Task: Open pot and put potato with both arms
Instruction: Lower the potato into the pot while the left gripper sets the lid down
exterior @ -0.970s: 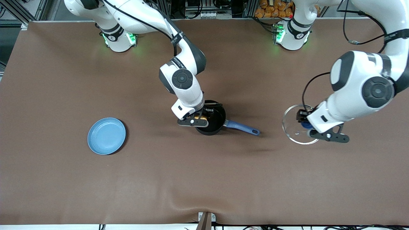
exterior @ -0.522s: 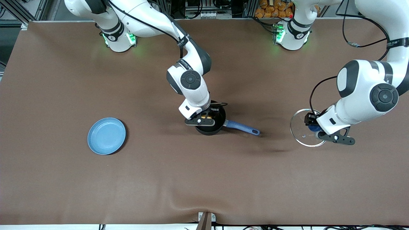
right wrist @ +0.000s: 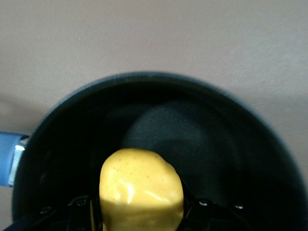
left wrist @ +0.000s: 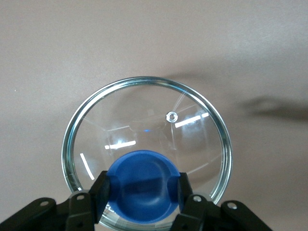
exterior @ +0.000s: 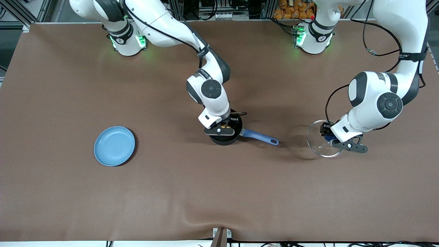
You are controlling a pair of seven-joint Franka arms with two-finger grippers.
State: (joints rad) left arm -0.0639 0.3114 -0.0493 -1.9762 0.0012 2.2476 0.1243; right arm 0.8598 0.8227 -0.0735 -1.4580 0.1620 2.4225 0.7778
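Note:
The black pot (exterior: pixel 229 139) stands lidless mid-table, its blue handle (exterior: pixel 260 136) pointing toward the left arm's end. My right gripper (exterior: pixel 222 128) hangs over the pot's mouth, shut on the yellow potato (right wrist: pixel 141 190). In the right wrist view the potato sits just inside the pot's rim (right wrist: pixel 154 78). My left gripper (exterior: pixel 330 137) is shut on the blue knob (left wrist: pixel 143 185) of the glass lid (exterior: pixel 317 142), low over the table toward the left arm's end. The lid (left wrist: pixel 144 115) hangs level; it is clear of the table.
A flat light-blue plate (exterior: pixel 114 145) lies toward the right arm's end of the table, about as near the front camera as the pot. The brown table cover (exterior: pixel 219 192) wrinkles near its front edge.
The right gripper has carried the potato from the pot's rim to over its middle. The left gripper has moved lower with the lid, still held by the knob.

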